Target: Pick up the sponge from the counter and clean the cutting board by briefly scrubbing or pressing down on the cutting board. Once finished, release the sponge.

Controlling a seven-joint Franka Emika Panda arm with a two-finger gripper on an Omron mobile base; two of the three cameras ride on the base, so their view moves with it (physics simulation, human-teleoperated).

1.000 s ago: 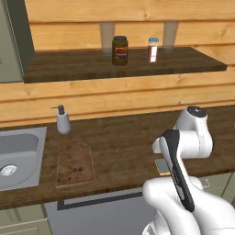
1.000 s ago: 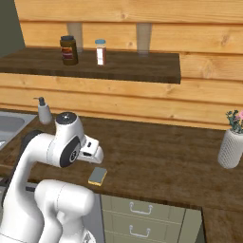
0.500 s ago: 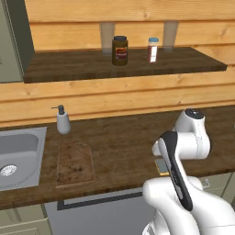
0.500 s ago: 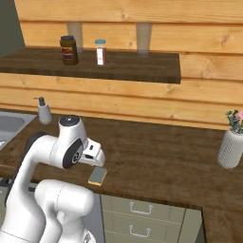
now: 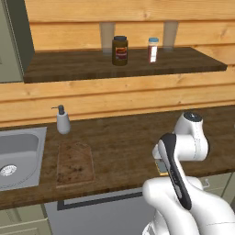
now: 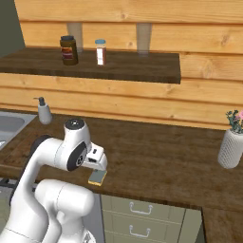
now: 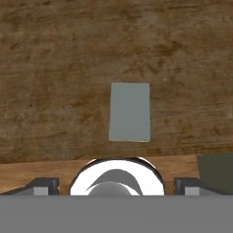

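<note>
The sponge (image 7: 129, 111) lies flat on the dark wood counter (image 7: 68, 68), grey-blue side up, close to the lighter front edge. My gripper (image 7: 117, 185) hangs straight above it and is open, its fingertips (image 7: 43, 184) spread wider than the sponge and apart from it. In the right base view the gripper (image 6: 97, 162) sits just over the sponge (image 6: 97, 177). From the left base view my arm covers the right part of the sponge (image 5: 161, 170). The reddish-brown cutting board (image 5: 75, 163) lies well to the left on the counter (image 5: 124, 137), beside the sink.
A grey sink (image 5: 18, 153) stands left of the board, and a soap dispenser (image 5: 63, 121) behind it. A shelf (image 5: 137, 62) above holds a dark jar (image 5: 120, 50) and a small bottle (image 5: 153, 49). A vase (image 6: 231, 148) stands far right. Drawers (image 6: 142, 213) sit below the front edge.
The hand has come down a little toward the sponge. The sponge and the board have not moved.
</note>
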